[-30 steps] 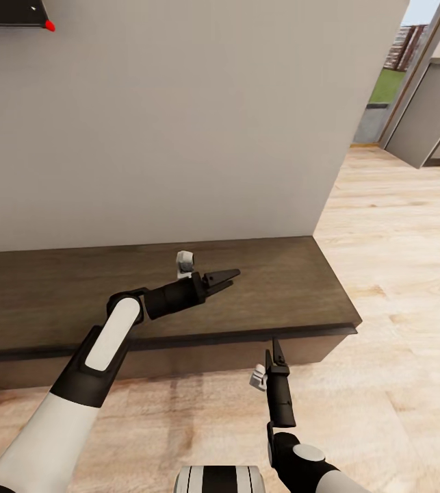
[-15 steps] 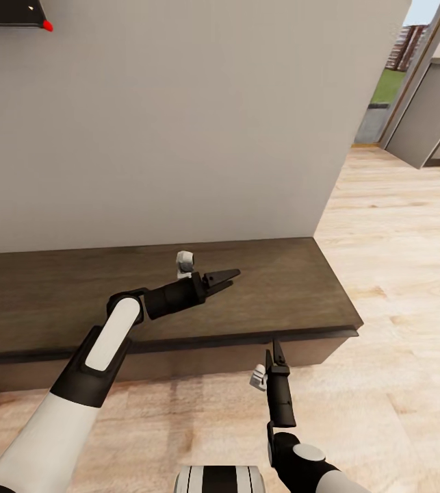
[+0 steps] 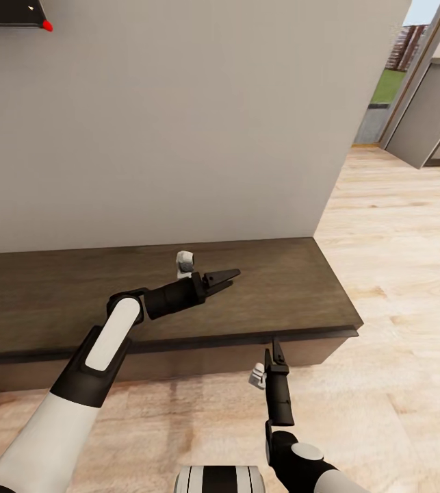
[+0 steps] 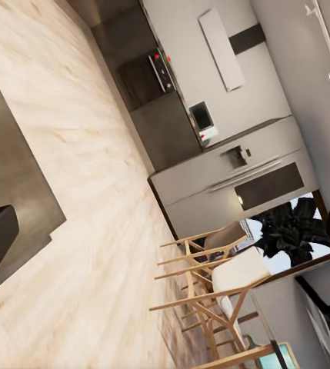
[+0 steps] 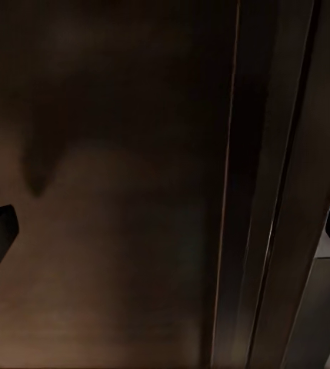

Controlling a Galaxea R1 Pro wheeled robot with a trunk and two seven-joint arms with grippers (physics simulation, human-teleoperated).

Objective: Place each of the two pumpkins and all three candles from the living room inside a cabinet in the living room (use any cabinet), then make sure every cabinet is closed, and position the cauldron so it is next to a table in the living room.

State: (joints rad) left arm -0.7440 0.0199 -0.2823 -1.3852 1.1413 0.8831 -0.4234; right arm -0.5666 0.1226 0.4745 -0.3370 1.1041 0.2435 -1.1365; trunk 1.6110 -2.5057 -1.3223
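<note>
At the far upper left of the head view, the corner of a dark wall-mounted panel (image 3: pixel 7 14) with a small red spot juts from a plain pale wall (image 3: pixel 178 123). Below the wall runs the cabinet (image 3: pixel 42 301), long, low and dark brown, its flat top bare and its front closed along the visible stretch. The left arm reaches out over that top, and the left gripper (image 3: pixel 225 279) hangs above the wood with its fingers slightly apart, empty. To its right, lower in the view, the right gripper (image 3: pixel 275 348) points at the front edge of the cabinet, close to the seam under the top; its fingers look nearly together there, yet the right wrist view shows one dark fingertip at each side with the brown cabinet front (image 5: pixel 134 192) between them, so they stand apart with nothing in them. The cabinet ends at a right-hand corner, beyond which pale wooden floor (image 3: pixel 397 274) spreads toward a grey cupboard unit (image 3: pixel 428 116) and an opening onto greenery. The left wrist view looks across that floor to a kitchen wall with a built-in oven (image 4: pixel 151 77) and wooden chairs (image 4: pixel 211 277).
</note>
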